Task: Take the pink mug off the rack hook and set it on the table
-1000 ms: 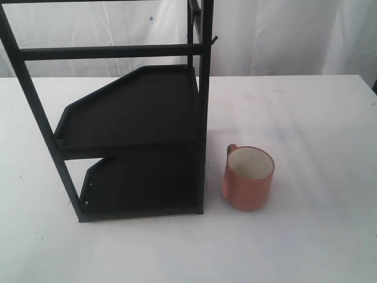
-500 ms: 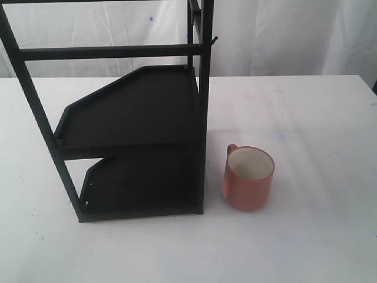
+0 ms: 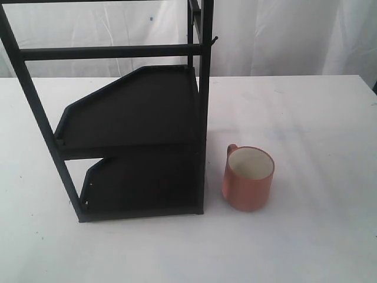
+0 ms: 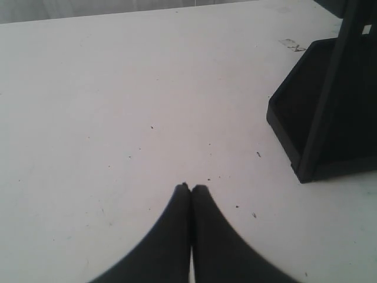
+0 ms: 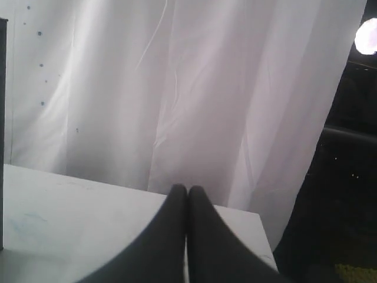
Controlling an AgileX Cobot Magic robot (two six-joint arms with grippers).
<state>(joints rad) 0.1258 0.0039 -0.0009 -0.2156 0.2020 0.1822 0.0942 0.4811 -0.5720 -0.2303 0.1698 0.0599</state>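
Observation:
The pink mug (image 3: pixel 248 178) stands upright on the white table (image 3: pixel 312 118), just right of the black rack (image 3: pixel 132 106), its handle turned to the rack's post. The rack hook (image 3: pixel 212 40) juts from the top of the post with nothing on it. Neither gripper shows in the exterior view. In the left wrist view my left gripper (image 4: pixel 191 188) is shut and empty over bare table, with the rack's lower corner (image 4: pixel 321 118) off to one side. My right gripper (image 5: pixel 187 188) is shut and empty, facing the white curtain past the table's edge.
A white curtain (image 3: pixel 277 35) hangs behind the table. The rack's two shelves (image 3: pixel 141 183) hold nothing. Beyond the table's far corner in the right wrist view lies a dark area (image 5: pixel 341 194).

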